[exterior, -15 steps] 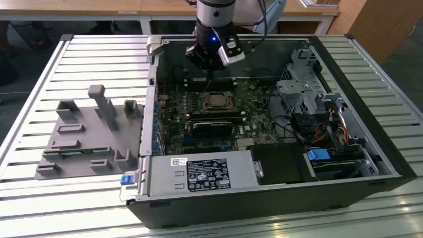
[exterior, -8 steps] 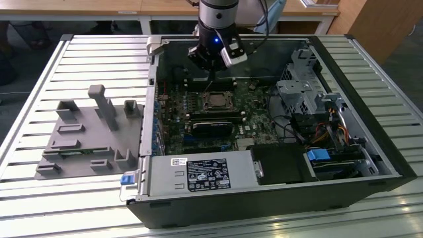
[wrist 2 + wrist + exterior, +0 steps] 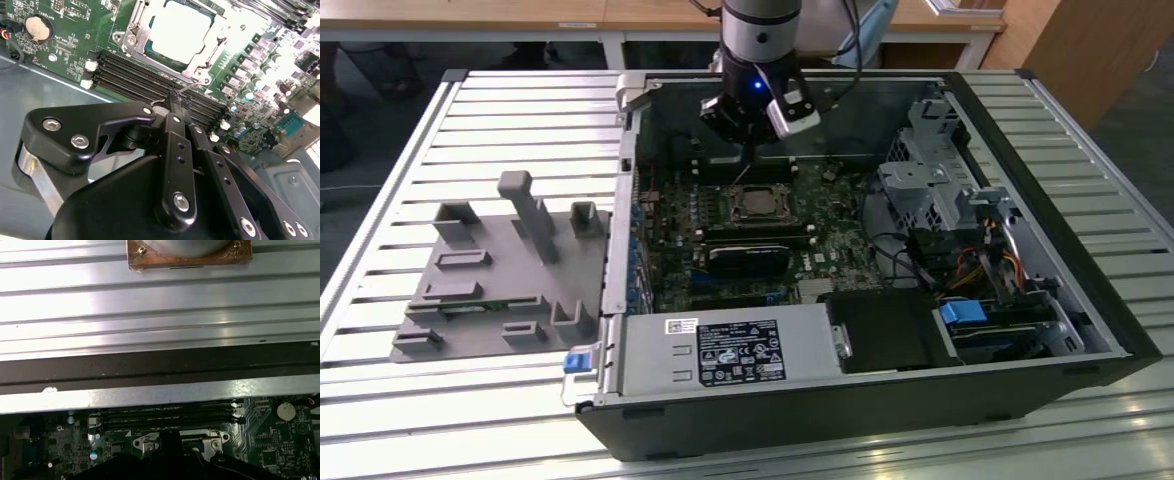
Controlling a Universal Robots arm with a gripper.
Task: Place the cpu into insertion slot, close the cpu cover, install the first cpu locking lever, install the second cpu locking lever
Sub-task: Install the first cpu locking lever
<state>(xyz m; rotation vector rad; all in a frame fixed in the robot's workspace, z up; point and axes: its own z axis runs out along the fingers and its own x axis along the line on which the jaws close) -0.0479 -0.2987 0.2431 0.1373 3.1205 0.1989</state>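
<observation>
A slatted metal table [image 3: 400, 400] fills the exterior view, and across its middle and right lies an open black computer case [image 3: 854, 400] with the green motherboard [image 3: 680, 225] exposed inside. On the left of that frame sits a grey fixture block [image 3: 494, 280] with posts and pockets. The arm comes down from the upper centre, and its hand [image 3: 750, 150] hangs just above the board, near the case's far wall.

Below the hand, at the centre of the exterior view, is the insertion slot [image 3: 757, 203]. In the second wrist view, at the upper middle of the frame, the cpu [image 3: 181, 31] lies seated in the socket, its pale top showing through the window of the cpu cover [image 3: 131, 31], which looks to be down over it. So the seating and the cover seem done, and the work appears to stand at the locking levers. A thin silvery wire lever [image 3: 192, 86] runs from the socket's lower corner toward the tip of the hand, whose fingers come together at a dark tip right at the lever's end; they are closed with nothing between them. A lever move calls for swinging the wire down and tucking it under its catch.

Black memory slots [image 3: 140, 75] lie just beside the socket. In the first wrist view the hand's dark body covers most of the socket.
</observation>
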